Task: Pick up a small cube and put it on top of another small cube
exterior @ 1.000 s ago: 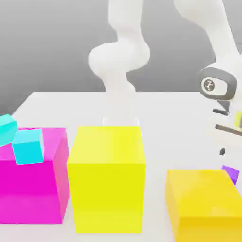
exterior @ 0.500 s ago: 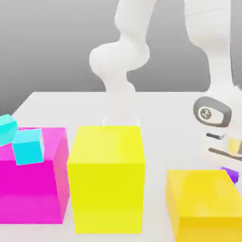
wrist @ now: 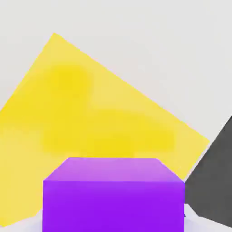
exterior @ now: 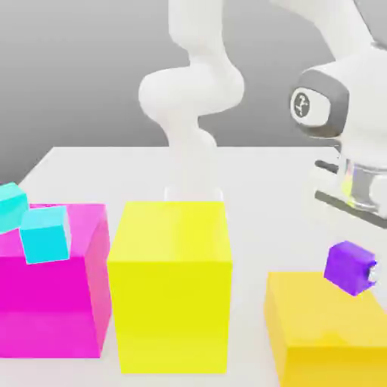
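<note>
The worktop [exterior: 287,174] is being viewed frontally, low; the purple cube [exterior: 349,267] [wrist: 113,195] is being shared closely.

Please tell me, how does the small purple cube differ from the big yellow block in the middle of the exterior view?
The purple cube is far smaller than the middle yellow block. The purple cube is purple, while that block is yellow. The purple cube hangs tilted in the air under the robot's hand, above the other yellow block at the exterior view's right; the middle yellow block stands square on the table. Both are plain, one-coloured boxes.
</note>
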You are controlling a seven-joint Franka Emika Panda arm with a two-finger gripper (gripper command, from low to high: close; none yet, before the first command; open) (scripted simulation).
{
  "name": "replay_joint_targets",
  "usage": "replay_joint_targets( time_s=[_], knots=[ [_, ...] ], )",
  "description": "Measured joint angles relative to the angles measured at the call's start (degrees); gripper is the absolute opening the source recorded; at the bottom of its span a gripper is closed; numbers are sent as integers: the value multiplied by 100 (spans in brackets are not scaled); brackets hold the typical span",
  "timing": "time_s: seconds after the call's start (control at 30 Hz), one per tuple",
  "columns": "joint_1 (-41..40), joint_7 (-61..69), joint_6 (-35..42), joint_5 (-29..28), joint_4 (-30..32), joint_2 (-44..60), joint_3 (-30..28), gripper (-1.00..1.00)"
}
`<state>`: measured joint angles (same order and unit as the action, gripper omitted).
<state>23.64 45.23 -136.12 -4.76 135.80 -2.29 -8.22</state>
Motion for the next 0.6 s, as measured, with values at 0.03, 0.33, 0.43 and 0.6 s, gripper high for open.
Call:
replay_joint_targets(
  time_s=[0.03,0.33,0.43,0.6],
  knots=[
    [-269,-141,233,-43,-89,-152,-130,-100],
    [-1823,-1132,1769,-266,-522,-1177,-1269,-100],
    [-2183,-1292,1543,-165,-317,-1066,-1654,-100],
    [-2216,-1284,1199,-123,-100,-925,-1760,100]
  ],
)
